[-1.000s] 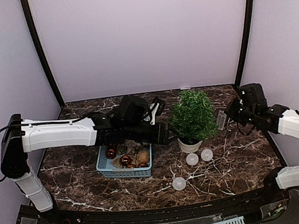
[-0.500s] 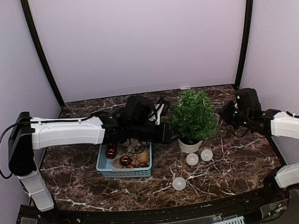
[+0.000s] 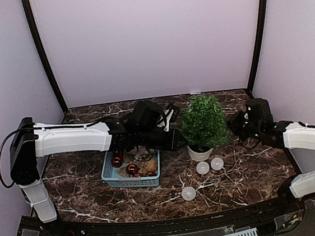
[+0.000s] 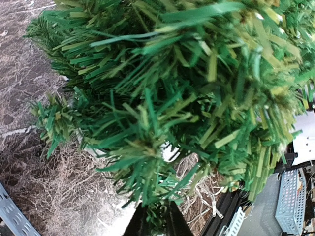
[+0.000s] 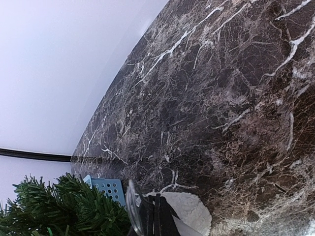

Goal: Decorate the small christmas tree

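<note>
I am at the hanging step, working at the small bushy dark-green artificial christmas tree (image 3: 204, 121). It stands upright in its little round white pot (image 3: 199, 153) at the middle of the dark marble-patterned table (image 3: 248, 176), just to the right of the blue slotted plastic basket (image 3: 131, 182) of red and gold baubles. My left gripper (image 4: 155, 223) reaches across above that basket and is pushed into the foliage on the tree's left side. Its jaws stand narrow and the tips are buried in needles, so I cannot tell whether they pinch a sprig, a bauble loop or nothing. My right gripper (image 5: 155, 216) hangs near the tree's right flank, apart from the branches, pinched tight on what I take to be a thin clear plastic ornament (image 5: 130, 201), whose curved rim shows beside the fingers. Three frosted white plastic discs (image 3: 202, 168) lie loose on the table in front of the pot. By my reckoning the task is barely begun. The next move calls for the left to steady or part a branch without tipping the light pot. The right then brings its piece in gently and seats it among the needles before letting go.
</note>
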Robot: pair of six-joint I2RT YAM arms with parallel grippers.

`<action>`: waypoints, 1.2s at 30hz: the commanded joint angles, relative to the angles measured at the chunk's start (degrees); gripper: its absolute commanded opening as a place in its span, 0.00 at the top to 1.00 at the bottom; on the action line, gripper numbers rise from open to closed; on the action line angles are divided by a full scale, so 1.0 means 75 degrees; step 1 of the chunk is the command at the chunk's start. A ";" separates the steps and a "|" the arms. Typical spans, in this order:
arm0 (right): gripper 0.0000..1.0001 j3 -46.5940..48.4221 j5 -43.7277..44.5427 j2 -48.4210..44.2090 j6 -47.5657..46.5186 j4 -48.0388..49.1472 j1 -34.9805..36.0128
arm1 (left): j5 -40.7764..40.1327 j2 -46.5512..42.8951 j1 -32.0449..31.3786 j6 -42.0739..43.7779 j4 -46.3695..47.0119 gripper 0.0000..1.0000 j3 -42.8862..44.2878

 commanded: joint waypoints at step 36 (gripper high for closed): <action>1.00 -0.0773 0.1427 0.0615 0.1417 0.2129 0.1234 | 0.0190 0.0191 0.0004 0.0036 -0.0129 1.00 0.0376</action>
